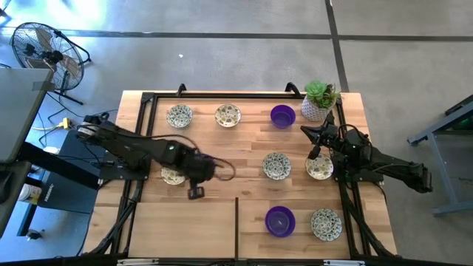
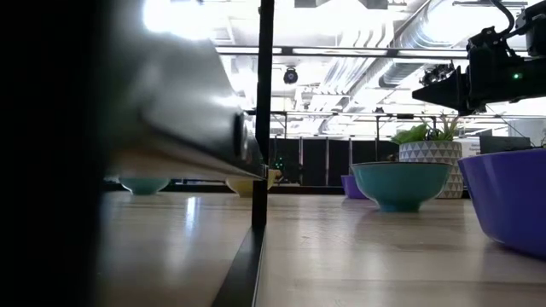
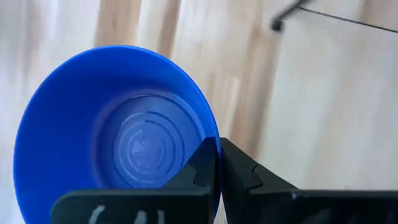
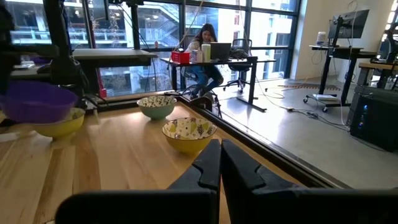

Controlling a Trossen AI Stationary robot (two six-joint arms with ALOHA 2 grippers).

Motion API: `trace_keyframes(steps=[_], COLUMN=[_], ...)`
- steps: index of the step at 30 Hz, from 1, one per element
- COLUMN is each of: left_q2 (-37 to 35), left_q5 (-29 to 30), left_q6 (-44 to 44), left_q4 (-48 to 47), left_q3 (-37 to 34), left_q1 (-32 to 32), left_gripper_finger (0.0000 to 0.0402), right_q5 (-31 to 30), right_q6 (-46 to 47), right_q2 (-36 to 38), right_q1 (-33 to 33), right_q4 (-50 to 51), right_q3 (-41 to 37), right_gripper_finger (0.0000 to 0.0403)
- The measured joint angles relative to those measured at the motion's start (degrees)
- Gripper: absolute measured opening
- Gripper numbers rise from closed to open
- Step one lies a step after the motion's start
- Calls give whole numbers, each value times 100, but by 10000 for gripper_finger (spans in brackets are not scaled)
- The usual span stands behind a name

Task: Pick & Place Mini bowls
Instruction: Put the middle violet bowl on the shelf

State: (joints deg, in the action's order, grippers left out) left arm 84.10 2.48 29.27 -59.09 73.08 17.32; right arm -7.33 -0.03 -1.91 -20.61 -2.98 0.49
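Purple bowl (image 3: 118, 130), glossy, stiff, probably slippery, best pinched at rim: high view, left gripper (image 1: 198, 177) over table (image 1: 222, 222) centre-left; left wrist view, fingers clamp its rim; right wrist view, right gripper (image 4: 221, 163) fingers pressed together.

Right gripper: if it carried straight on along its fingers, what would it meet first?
Most likely the floral bowl with the yellow outside, directly ahead of the right gripper in its wrist view. It hangs above the table, so it might clear the rim; depth is unclear.
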Motion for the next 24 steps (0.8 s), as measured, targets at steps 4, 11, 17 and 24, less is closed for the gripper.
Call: trace_keyframes(steps=[4, 11, 17, 24], left_q2=[-91, -103, -103, 209], left_q5=[-38, -173, 488, 849], left_q6=[1009, 2970, 5012, 6013], left_q4=[-331, -426, -469, -713], left_q3=[-4, -2, -2, -2], left_q1=[645, 2091, 3436, 4330], left_gripper_finger=[1, 1, 0, 0], right_q5=[22, 37, 39, 42], right_q6=[0, 2, 2, 0], right_q2=[0, 0, 0, 1], right_q1=[0, 1, 1, 1], right_q4=[2, 11, 12, 13], right_q3=[1, 0, 2, 1], right_gripper_finger=[0, 0, 0, 0])
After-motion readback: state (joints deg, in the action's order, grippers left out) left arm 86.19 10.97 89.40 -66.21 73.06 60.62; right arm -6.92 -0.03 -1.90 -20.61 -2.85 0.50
